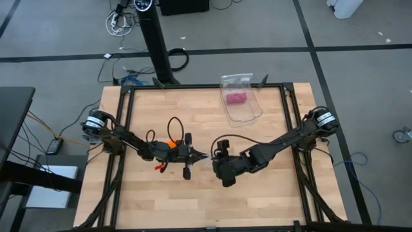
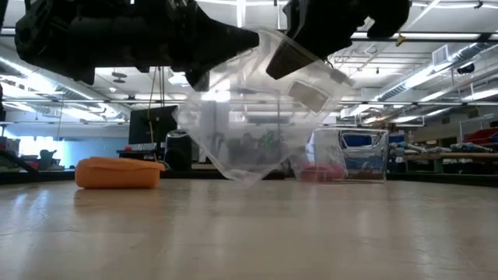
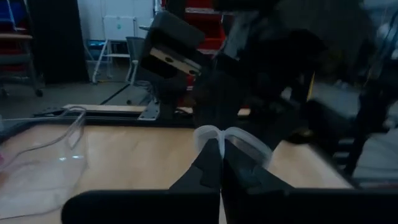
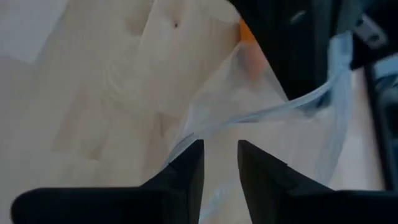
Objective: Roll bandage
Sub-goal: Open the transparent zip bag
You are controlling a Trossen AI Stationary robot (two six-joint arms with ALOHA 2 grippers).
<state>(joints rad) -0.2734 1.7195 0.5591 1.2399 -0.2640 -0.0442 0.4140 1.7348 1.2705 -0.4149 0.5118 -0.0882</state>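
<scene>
Above the middle of the tabletop, our left pincer was clamped on the rim of a clear plastic bag, while our right pincer stood slightly parted around its edge. The orange bandage lay on the wood beneath our left arm.

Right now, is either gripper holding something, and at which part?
The left gripper pinches the clear plastic bag at its top edge. The right gripper is open around the bag's edge, not gripping.
</scene>
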